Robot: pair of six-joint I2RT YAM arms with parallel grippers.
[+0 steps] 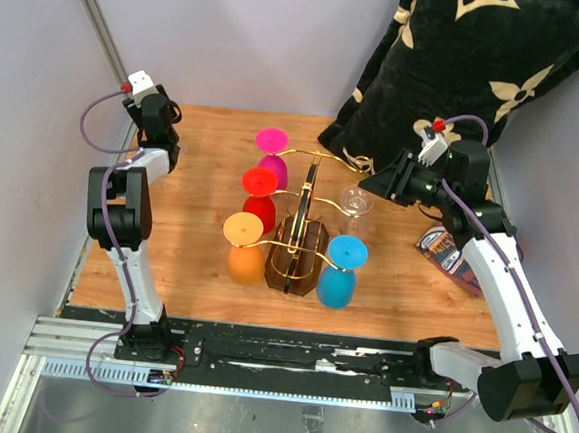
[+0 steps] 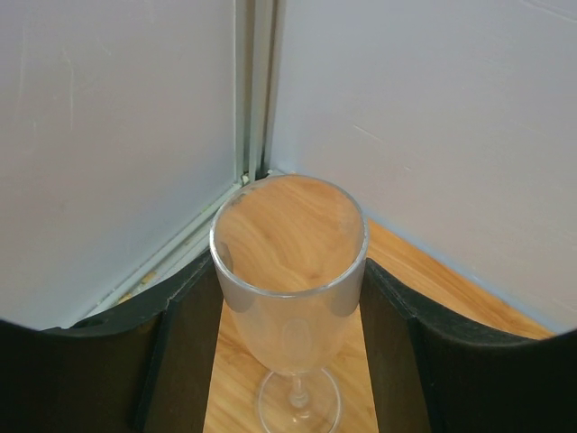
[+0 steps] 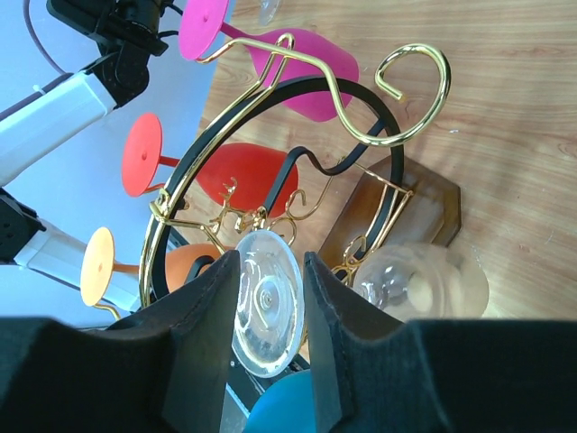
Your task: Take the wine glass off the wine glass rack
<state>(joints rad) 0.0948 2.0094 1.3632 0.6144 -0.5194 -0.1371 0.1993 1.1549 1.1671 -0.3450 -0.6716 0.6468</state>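
Top view, left arm: folded into the far-left corner of the wooden worktop [image 1: 197, 184]. Its pincer and anything in it are hidden behind the wrist.
Top view, wine glass rack [image 1: 297, 255]: thin gold wire scrolls and a central loop over a dark brown block, mid-worktop. A pink glass [image 1: 271, 155], a red glass [image 1: 260, 199] and an orange glass [image 1: 245, 248] hang foot-up on its left, and a blue glass [image 1: 340, 271] at its near right; all four look matte and opaque.
Top view, clear wine glass [image 1: 356, 200]: hangs foot-up on the rack's middle-right arm, faint against the wood, just beside the right pincer [image 1: 377, 186]. Contact is not readable here.
Top view, edges: a black cushion [image 1: 462, 60] with cream flowers is cut off at the top right. A printed packet [image 1: 442, 251] is half hidden under the right arm.
Left wrist: the left pincer [image 2: 290, 266] shows only here. Its black fingers [image 2: 194, 361] press both sides of the bowl of a second clear glass [image 2: 288, 325], gripping it. This glass stands upright in the corner, its foot partly cut off at the bottom edge.
Right wrist: black fingers [image 3: 198, 343] flank the clear wine glass's round foot, which hangs on the rack's wire. I cannot tell whether they squeeze it or stand clear of it. The bowl is blurred and looks frosted.
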